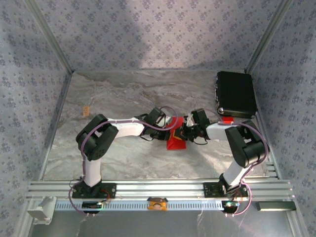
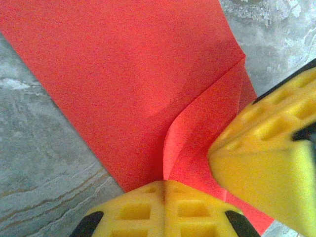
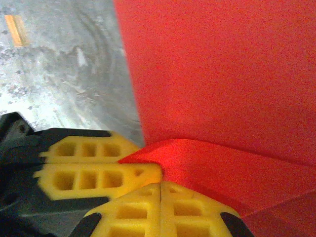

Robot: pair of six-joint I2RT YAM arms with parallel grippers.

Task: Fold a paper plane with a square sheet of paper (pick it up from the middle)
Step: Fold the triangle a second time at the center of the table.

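**Top view:** paper [image 1: 176, 142] partly covered by left claw [image 1: 170, 129] and right claw [image 1: 186, 132]; its outline cannot be traced. Tan speck [image 1: 85, 109] on the bench [image 1: 123, 94]: too small to identify. Small red piece [image 1: 227, 119] near the bench's right edge: shape unclear.

**Wrist views:** paper cut by the frame edges; the pinched fold vanishes between the closed pads [image 2: 138, 212]; the neighbouring claw is blurred and cropped.

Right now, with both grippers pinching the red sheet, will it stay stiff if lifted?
Probably floppy: the red sheet buckles into a ridge at the left gripper. Likely light, its free part lying flat on the table. With the right gripper pinching too, opposing pulls might tear it.
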